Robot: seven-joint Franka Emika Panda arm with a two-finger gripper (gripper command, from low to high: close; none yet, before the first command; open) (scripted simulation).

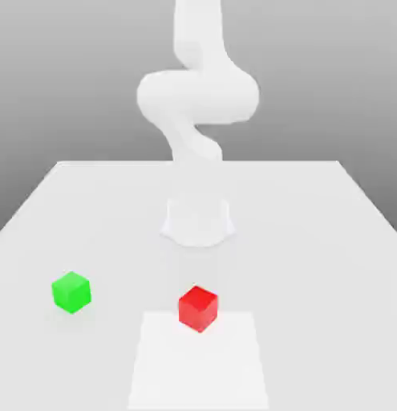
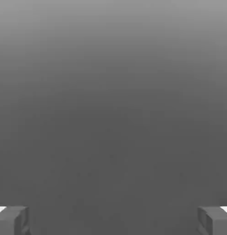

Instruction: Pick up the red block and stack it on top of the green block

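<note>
Nearest the camera in the exterior view, a paler square patch (image 1: 199, 361) lay on the white table (image 1: 330, 241), reaching in from the front edge at about six o'clock. The red block (image 1: 198, 308) sat on the far edge of that patch, just short of the scene's middle, one corner turned toward the viewer, resting flat on the surface and touching nothing else. The green block (image 1: 71, 291) stood well apart from it, out toward nine o'clock from the red one and slightly farther back, also flat on the table and likewise turned corner-on. Neither block had anything on top of it.

Beyond the blocks, toward twelve o'clock, the arm's pale base (image 1: 198, 222) met the table near the middle of its depth. From there the white arm (image 1: 198, 96) rose, bulged at a thick elbow and went on up out of the picture, well clear of both blocks.

In the hand view, the gripper (image 2: 113, 220) had its two grey fingers (image 2: 12, 220) spread as wide as they went, one at each lower corner. Between them lay only plain grey background; the claw gripped nothing.
</note>
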